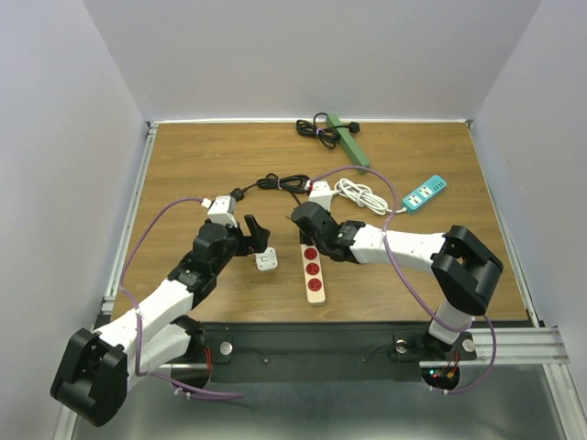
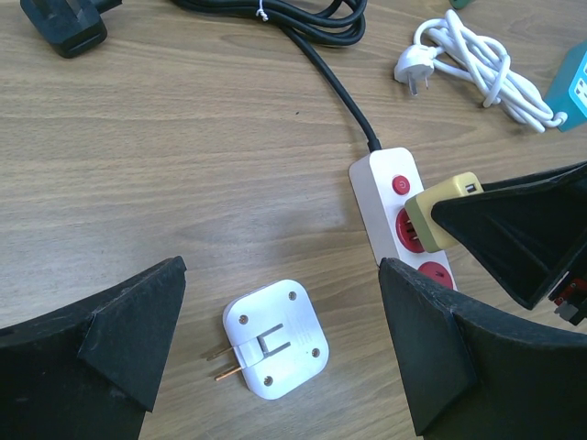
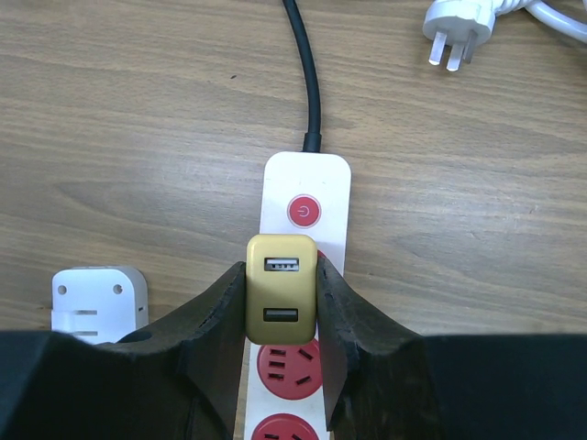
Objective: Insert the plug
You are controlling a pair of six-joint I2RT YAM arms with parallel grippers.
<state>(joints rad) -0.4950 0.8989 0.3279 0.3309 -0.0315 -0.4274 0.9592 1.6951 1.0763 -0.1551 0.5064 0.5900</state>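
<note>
A yellow two-port USB plug is clamped between the fingers of my right gripper, which is shut on it. The plug sits over the top red socket of the white power strip, just below its red switch. In the left wrist view the plug is tilted against that socket of the strip; how deep its prongs reach is hidden. My left gripper hangs open above a white flat adapter lying prongs-out on the table. From above, the strip lies between both grippers.
A coiled white cable and a teal power strip lie at the right. A green strip sits at the back. The black cord of the white strip runs toward the back left. A white three-pin plug lies near.
</note>
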